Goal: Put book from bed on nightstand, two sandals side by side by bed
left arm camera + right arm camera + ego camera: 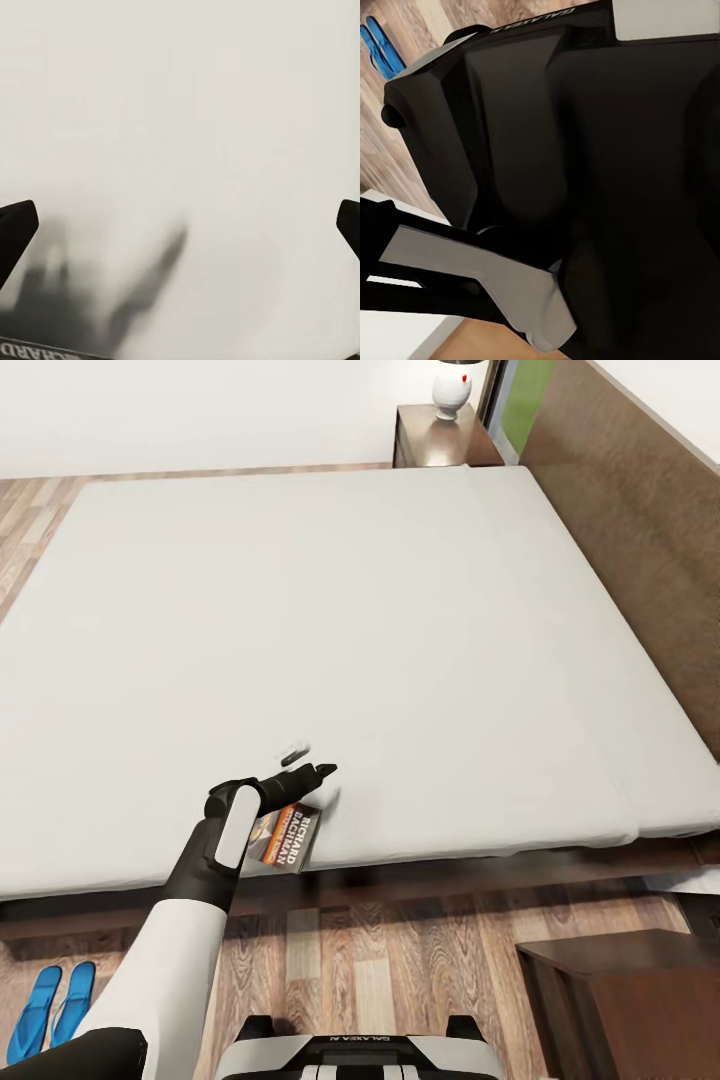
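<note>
The book (291, 837) lies flat near the front edge of the bed (330, 620), its orange band with white lettering facing up. My left gripper (310, 760) hovers open just past the book's far end, over bare mattress. In the left wrist view the left gripper (180, 225) has its dark fingertips (16, 229) spread wide, and the book's lettered edge (37, 351) shows between them at the frame's border. Two blue sandals (50, 1005) lie close together on the floor left of my base, and the sandals (379, 43) also appear in the right wrist view.
One nightstand (620, 990) stands on the wood floor at the near right. Another nightstand (435, 445) with a white lamp base (452, 390) sits beyond the bed by the headboard (640, 530). My own dark trunk (585, 150) blocks the right wrist view.
</note>
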Available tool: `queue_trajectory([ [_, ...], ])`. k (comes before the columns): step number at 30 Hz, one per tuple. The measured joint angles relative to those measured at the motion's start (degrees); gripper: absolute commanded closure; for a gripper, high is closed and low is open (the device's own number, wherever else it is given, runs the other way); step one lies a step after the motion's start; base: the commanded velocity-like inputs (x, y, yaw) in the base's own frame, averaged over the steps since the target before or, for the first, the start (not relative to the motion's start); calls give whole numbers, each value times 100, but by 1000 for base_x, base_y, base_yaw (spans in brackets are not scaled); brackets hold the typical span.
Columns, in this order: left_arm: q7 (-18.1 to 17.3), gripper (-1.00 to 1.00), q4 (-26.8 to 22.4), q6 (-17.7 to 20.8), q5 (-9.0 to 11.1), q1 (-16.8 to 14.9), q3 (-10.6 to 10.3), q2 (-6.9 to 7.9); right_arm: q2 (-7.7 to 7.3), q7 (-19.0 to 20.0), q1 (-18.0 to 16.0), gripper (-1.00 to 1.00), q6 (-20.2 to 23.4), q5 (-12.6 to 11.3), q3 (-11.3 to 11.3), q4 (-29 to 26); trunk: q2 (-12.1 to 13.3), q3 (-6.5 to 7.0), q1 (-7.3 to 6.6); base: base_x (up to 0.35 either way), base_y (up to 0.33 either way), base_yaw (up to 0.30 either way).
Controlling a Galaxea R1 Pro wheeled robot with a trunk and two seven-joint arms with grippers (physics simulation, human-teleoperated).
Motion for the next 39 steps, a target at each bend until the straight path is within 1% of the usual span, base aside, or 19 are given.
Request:
queue_trajectory([
  [11,0,-100,-1,0,-1,0,-8,-1,0,3,0,-100,-1,-1,0,0,0,0,0,0,0,-102],
  [16,0,-100,0,0,0,0,-9,-1,0,1,0,-100,0,0,0,0,0,0,0,-7,0,-12],
  [22,-1,-100,3,0,9,0,-9,-1,0,5,0,-100,0,0,0,-1,0,0,1,-141,0,-1],
  [39,-4,-100,19,-4,2,-1,-8,-1,0,-2,0,-100,-1,0,0,0,0,0,0,-6,0,0],
])
